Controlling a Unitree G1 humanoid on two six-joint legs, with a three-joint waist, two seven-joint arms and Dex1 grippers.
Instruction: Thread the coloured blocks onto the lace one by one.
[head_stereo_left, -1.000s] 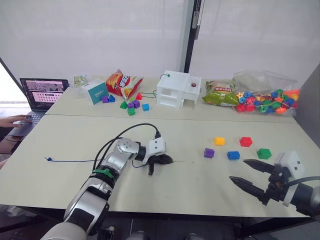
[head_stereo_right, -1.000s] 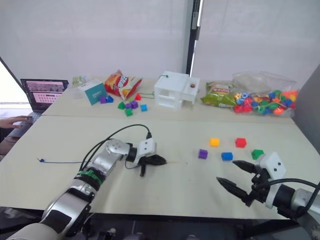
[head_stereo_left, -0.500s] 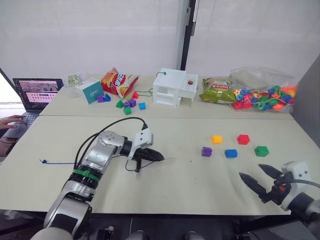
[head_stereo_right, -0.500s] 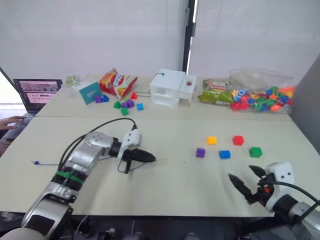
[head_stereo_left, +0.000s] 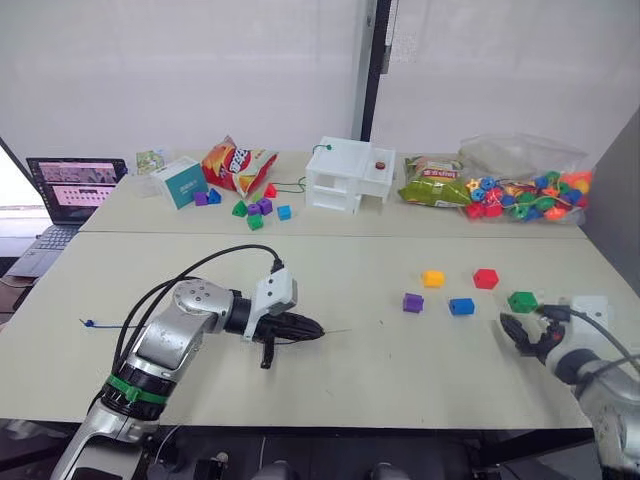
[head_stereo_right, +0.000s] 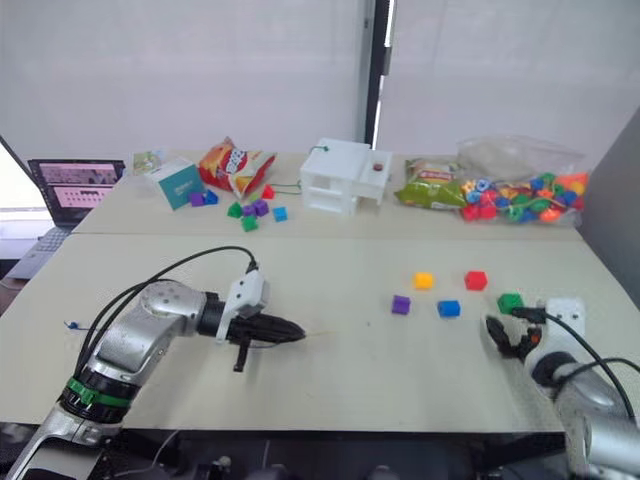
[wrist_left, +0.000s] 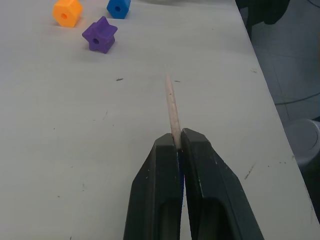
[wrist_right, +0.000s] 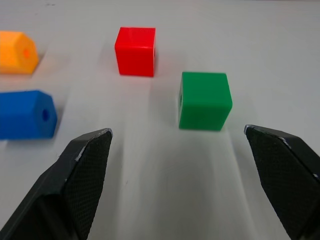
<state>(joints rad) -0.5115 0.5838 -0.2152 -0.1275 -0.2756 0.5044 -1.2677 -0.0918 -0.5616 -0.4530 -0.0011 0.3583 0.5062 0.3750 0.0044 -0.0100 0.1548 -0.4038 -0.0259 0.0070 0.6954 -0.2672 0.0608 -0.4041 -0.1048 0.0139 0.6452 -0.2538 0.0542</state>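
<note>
Five coloured blocks lie on the table's right half: yellow (head_stereo_left: 432, 278), red (head_stereo_left: 486, 278), purple (head_stereo_left: 413, 302), blue (head_stereo_left: 461, 306) and green (head_stereo_left: 521, 301). My left gripper (head_stereo_left: 312, 328) is shut on the lace's pale stiff tip (wrist_left: 171, 105), which points toward the purple block (wrist_left: 99, 38). The dark-blue lace (head_stereo_left: 100, 324) trails off to the left across the table. My right gripper (wrist_right: 177, 131) is open just in front of the green block (wrist_right: 205, 100), low over the table, with nothing between its fingers.
Along the far side of the table stand a laptop (head_stereo_left: 70, 185), a teal box (head_stereo_left: 188, 182), a chips bag (head_stereo_left: 240, 165), small loose pieces (head_stereo_left: 255, 210), a white box (head_stereo_left: 350, 178), a green snack bag (head_stereo_left: 435, 185) and a bag of multicolour beads (head_stereo_left: 525, 195).
My right gripper has moved forward from the table's front edge to just short of the green block. My left gripper stays shut on the lace tip. The camera has shifted.
</note>
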